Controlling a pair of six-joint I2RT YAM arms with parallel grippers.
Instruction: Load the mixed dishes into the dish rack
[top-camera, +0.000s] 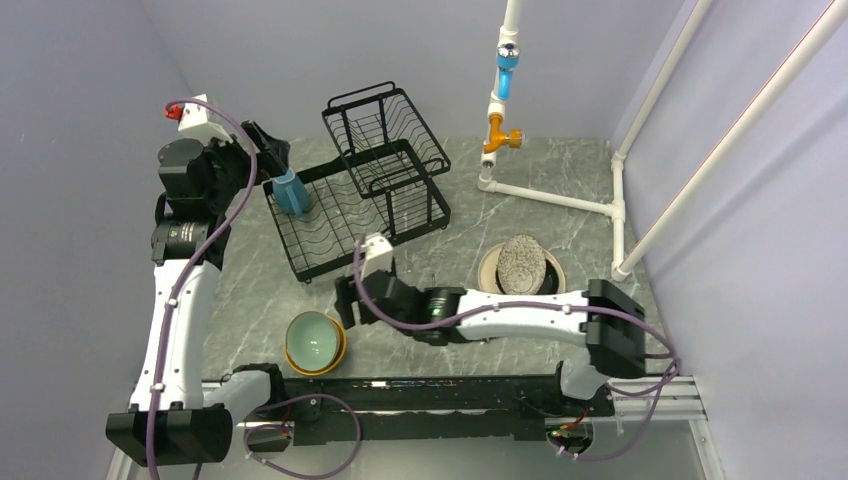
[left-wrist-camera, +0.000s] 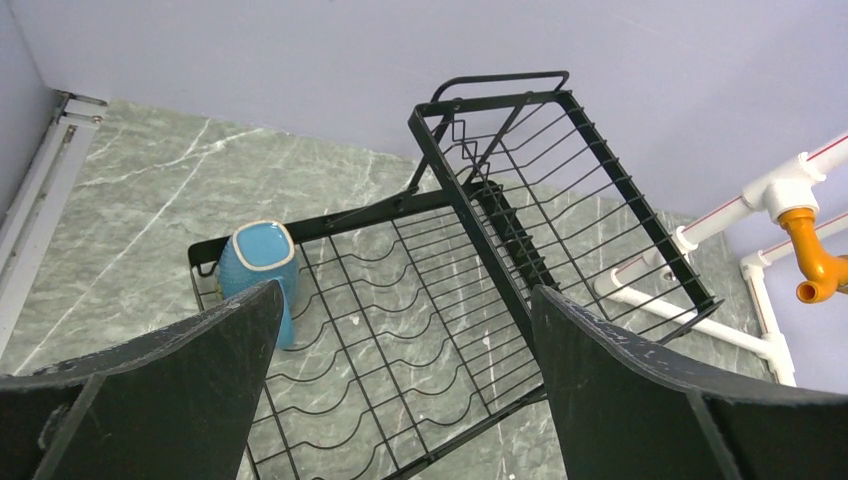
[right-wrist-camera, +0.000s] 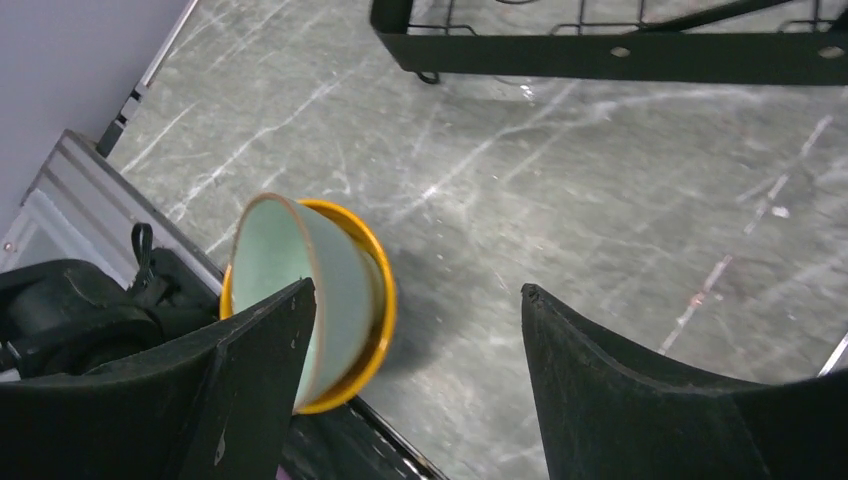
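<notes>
The dish rack (top-camera: 340, 235) (left-wrist-camera: 500, 240) (right-wrist-camera: 600, 55) stands at the back left, its raised basket (top-camera: 385, 125) at the right end. A blue cup-like dish (top-camera: 291, 192) (left-wrist-camera: 258, 265) sits upside down in the lower tray's left corner. My left gripper (top-camera: 272, 158) (left-wrist-camera: 407, 290) hangs open above that tray, well clear of the cup, holding nothing. A mint-green bowl (top-camera: 312, 338) (right-wrist-camera: 300, 280) nests in an orange bowl (top-camera: 338, 352) (right-wrist-camera: 380, 320) near the front edge. My right gripper (top-camera: 345, 300) (right-wrist-camera: 418, 288) is open right beside them, their rims showing between its fingers. A speckled grey plate (top-camera: 522, 264) rests on a pink-cream plate (top-camera: 488, 268).
A white pipe frame (top-camera: 560, 198) with blue and orange fittings (top-camera: 500, 130) stands at the back right. Walls close in on the left, back and right. The arms' mounting rail (top-camera: 420, 385) runs along the near edge, right by the bowls.
</notes>
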